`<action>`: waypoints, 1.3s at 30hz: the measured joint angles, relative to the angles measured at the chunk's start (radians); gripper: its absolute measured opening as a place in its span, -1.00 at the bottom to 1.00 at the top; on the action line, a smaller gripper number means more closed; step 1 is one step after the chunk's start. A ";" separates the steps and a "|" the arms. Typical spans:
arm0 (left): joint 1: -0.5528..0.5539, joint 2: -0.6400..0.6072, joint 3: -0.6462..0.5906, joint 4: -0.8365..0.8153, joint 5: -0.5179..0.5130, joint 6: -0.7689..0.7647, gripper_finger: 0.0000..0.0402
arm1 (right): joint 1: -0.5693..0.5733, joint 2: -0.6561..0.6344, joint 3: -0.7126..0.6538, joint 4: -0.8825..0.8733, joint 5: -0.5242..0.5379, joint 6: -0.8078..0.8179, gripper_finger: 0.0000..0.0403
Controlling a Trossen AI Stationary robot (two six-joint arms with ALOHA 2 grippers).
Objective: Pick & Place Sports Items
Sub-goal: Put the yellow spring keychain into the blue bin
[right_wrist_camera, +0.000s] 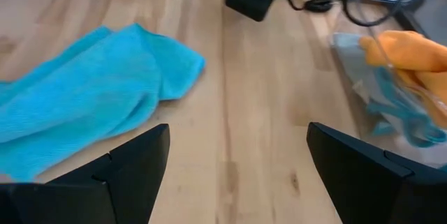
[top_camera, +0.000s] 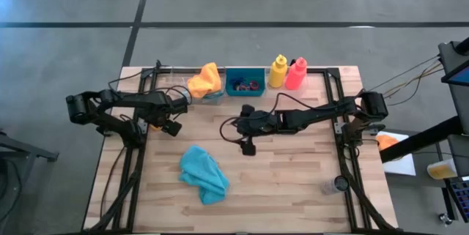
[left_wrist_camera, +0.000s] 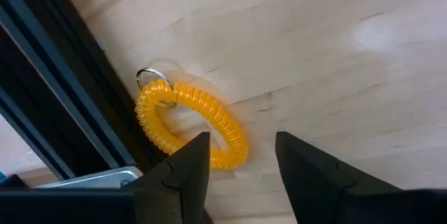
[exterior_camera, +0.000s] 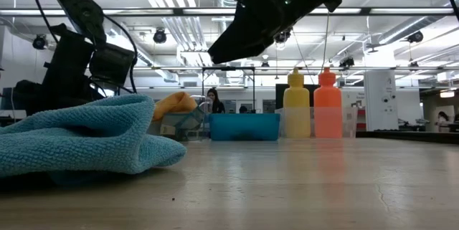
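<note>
An orange coil ring [left_wrist_camera: 188, 123] with a small metal key ring lies flat on the wooden table beside the dark frame rail [left_wrist_camera: 63, 105]. My left gripper [left_wrist_camera: 241, 155] hangs open just above it, pointing steeply down; the ring's near end lies by one fingertip, and I cannot tell whether they touch. A teal cloth [top_camera: 204, 174] lies crumpled toward the table's near side. My right gripper [top_camera: 245, 141] hovers open over the table's middle, above and beyond that cloth [right_wrist_camera: 91, 98]. At the far edge stand a yellow bottle [top_camera: 278, 72] and a pink-red bottle [top_camera: 296, 74].
A teal bin [top_camera: 245, 81] holding small rings stands at the far edge. Left of it, an orange cloth [top_camera: 205, 80] lies on a clear tray over a pale blue cloth [right_wrist_camera: 398, 109]. Dark rails run along both table sides. A small dark cylinder [top_camera: 339, 184] stands near right.
</note>
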 joint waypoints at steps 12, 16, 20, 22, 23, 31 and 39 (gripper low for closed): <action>0.002 -0.014 -0.006 0.034 0.083 0.007 -0.14 | 0.000 0.000 0.000 0.000 -0.021 0.000 0.68; 0.002 -0.016 -0.006 0.050 0.127 0.050 -0.14 | 0.000 0.000 0.000 0.000 -0.020 -0.004 0.68; 0.002 -0.017 -0.006 0.082 0.196 0.066 -0.14 | 0.000 0.000 0.000 0.000 -0.020 -0.004 0.68; 0.002 -0.017 -0.002 0.093 0.216 0.086 -0.14 | 0.000 0.000 0.000 0.000 -0.020 -0.004 0.68; 0.001 -0.017 0.003 0.095 0.219 0.098 -0.14 | 0.000 0.000 0.000 0.000 -0.020 -0.004 0.68; 0.000 -0.034 0.019 0.162 0.259 0.176 -0.14 | 0.000 0.000 0.000 0.000 -0.019 -0.004 0.68; -0.001 -0.036 0.014 0.195 0.254 0.185 -0.14 | 0.000 0.000 0.000 0.000 -0.018 -0.004 0.68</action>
